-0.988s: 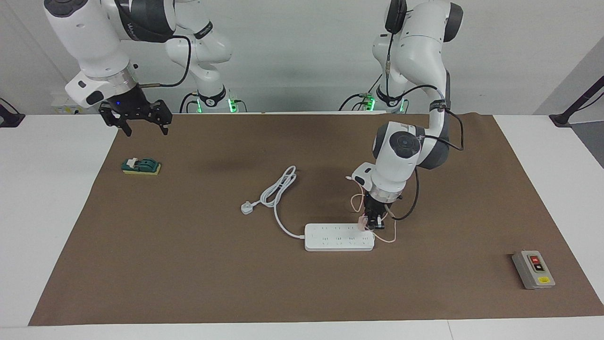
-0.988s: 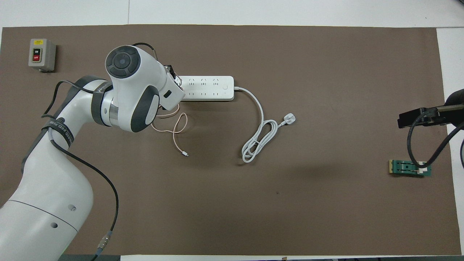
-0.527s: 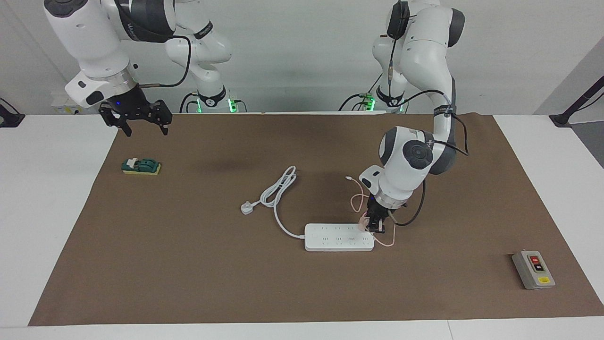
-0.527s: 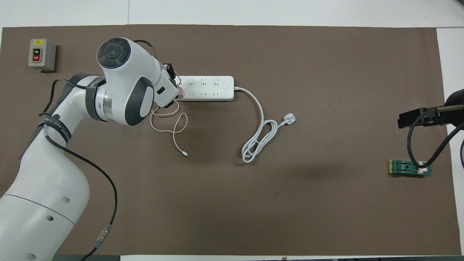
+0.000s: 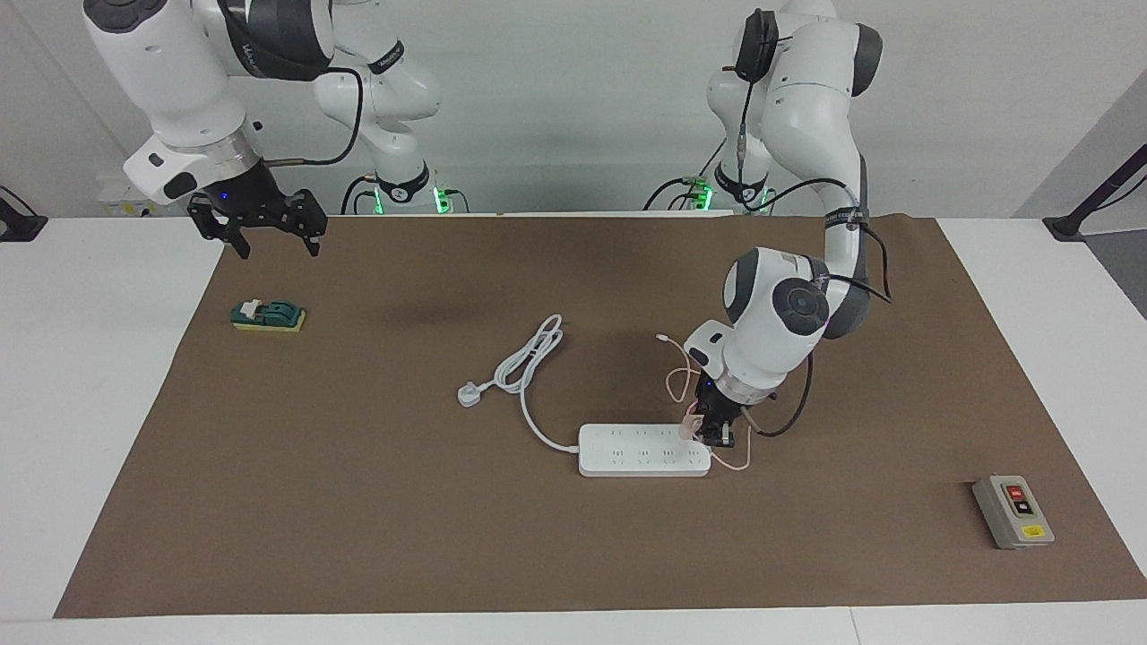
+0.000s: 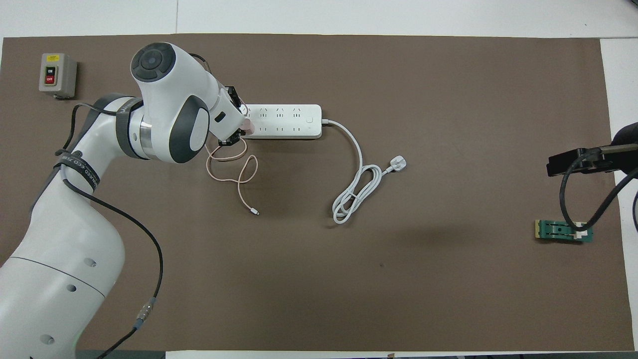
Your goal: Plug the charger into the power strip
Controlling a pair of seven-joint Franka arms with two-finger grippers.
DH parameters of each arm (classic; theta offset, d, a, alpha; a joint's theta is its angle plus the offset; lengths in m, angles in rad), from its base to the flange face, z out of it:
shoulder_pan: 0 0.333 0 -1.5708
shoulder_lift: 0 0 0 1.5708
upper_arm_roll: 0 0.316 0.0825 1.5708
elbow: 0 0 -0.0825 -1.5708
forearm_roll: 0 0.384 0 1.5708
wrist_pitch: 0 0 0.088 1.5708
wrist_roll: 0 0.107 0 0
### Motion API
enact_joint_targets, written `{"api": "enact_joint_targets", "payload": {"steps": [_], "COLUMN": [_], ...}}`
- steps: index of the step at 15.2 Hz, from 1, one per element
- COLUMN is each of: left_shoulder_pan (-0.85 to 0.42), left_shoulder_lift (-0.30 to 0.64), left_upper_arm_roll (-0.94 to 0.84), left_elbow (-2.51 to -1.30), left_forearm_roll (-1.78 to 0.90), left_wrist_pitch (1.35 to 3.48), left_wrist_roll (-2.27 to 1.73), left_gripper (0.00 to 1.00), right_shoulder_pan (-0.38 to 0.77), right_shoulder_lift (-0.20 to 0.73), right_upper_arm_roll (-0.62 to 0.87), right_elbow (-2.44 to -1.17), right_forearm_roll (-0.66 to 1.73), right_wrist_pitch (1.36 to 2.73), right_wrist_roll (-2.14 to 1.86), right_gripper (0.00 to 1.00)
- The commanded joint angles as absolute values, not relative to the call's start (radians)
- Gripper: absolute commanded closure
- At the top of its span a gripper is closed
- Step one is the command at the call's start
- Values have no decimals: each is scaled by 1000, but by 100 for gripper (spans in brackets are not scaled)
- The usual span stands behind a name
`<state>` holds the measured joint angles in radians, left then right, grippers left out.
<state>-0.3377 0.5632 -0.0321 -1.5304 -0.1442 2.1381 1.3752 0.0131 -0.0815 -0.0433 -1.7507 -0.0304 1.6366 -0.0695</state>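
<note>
**Charger held at the strip's end socket**

The left hand [image 5: 714, 434] is clamped on the pink charger [image 5: 689, 424], which sits at the end socket of the strip [image 5: 641, 450] toward the left arm's end of the table [image 5: 90, 376]; whether the pins are fully in cannot be told. The charger's thin cable [image 6: 241, 174] loops on the brown mat [image 6: 398, 274] just beside the hand, on the robots' side. From the strip's other end, its thick cord [image 6: 356, 187] coils to a white plug [image 6: 398, 162]. A grey switch box [image 6: 58, 75] lies well apart from the left hand, by the mat's corner. The right hand [image 5: 269, 235], fingers spread and holding nothing, waits raised near a green block [image 5: 268, 315] at the mat's edge. The strip and its coiled cord lie between the two hands.
</note>
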Motion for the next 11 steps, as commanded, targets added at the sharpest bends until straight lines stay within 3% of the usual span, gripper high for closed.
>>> {"api": "enact_joint_targets", "payload": {"steps": [1, 3, 4, 6, 11], "left_shoulder_pan": [-365, -367, -368, -367, -356], "left_shoulder_lift": [629, 630, 629, 629, 617], "left_upper_arm_roll": [-23, -23, -21, -21, -21], "left_elbow": [-1506, -1502, -1500, -1496, -1471], "left_forearm_roll": [-140, -138, -138, -135, -135], "left_wrist_pitch": [2177, 2178, 2178, 2180, 2166], "left_wrist_roll": [1350, 1348, 1348, 1361, 1364], "left_gripper": [100, 100, 94, 2, 0], "right_shoulder_pan": [-3, -3, -2, -3, -2], "right_shoulder_lift": [-103, -104, -103, -104, -103], "right_upper_arm_roll": [-31, -31, -31, -31, -31], "right_elbow": [-1770, -1770, -1770, -1770, -1770], "right_forearm_roll": [-34, -34, -34, -32, -32], "right_wrist_pitch": [1629, 1629, 1629, 1629, 1629], "right_wrist_roll": [-57, -57, -57, -57, -57], "right_gripper": [0, 0, 0, 0, 0]}}
